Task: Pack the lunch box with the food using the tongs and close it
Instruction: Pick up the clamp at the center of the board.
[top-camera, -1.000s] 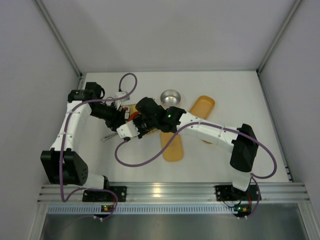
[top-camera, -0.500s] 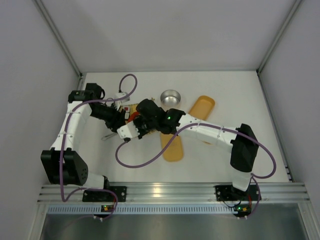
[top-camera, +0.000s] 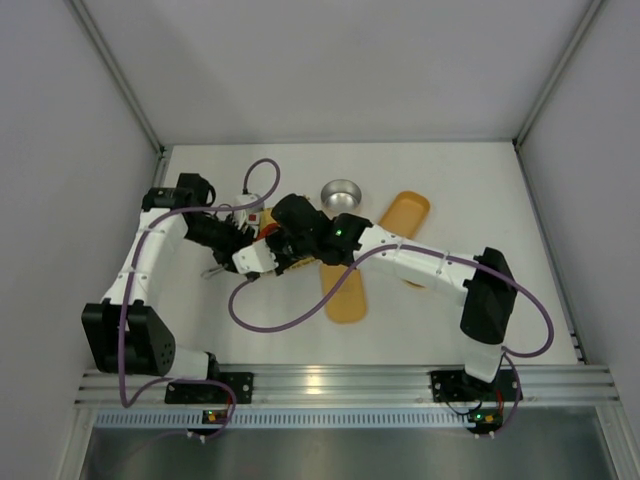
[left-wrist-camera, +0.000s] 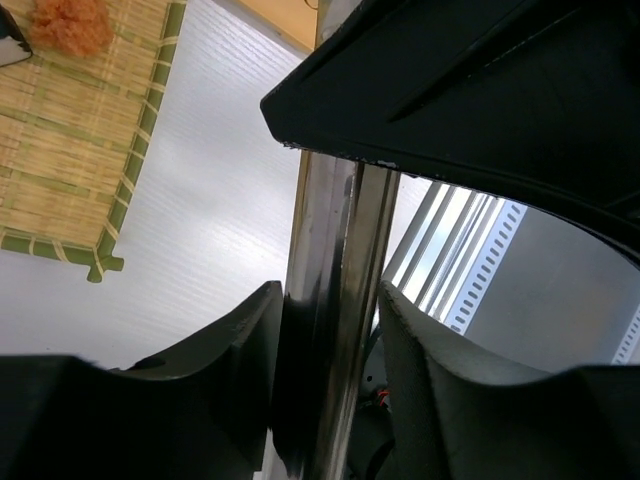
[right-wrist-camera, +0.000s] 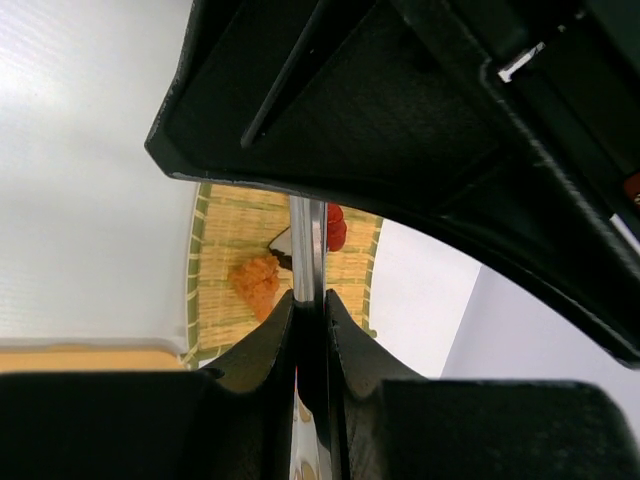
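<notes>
- Your left gripper (left-wrist-camera: 330, 305) has its jaws closed in on the tongs (left-wrist-camera: 325, 230); the steel strip fills the gap between both pads.
- Your right gripper (right-wrist-camera: 308, 300) pinches the tongs too, with its jaws nearly together on the thin metal edge.
- The food is not yet packed. A fuzzy orange piece (right-wrist-camera: 257, 283), a red piece (right-wrist-camera: 335, 226) and a black-and-white piece (right-wrist-camera: 283, 243) all lie on the woven mat (right-wrist-camera: 225, 240), just beyond the right gripper's tips.
- The lunch box (top-camera: 345, 292) lies open at about 4 o'clock from the two grippers in the overhead view. You can see nothing inside it.
- Its lid (top-camera: 405, 212) lies apart, at 1 o'clock from the box. The steel bowl (top-camera: 342, 193) stands at 12 o'clock.
- By my reading you are at the very start, with both grippers on the tongs, likely settling a working grip. Every piece has yet to be carried over, and then the lid goes on.
</notes>
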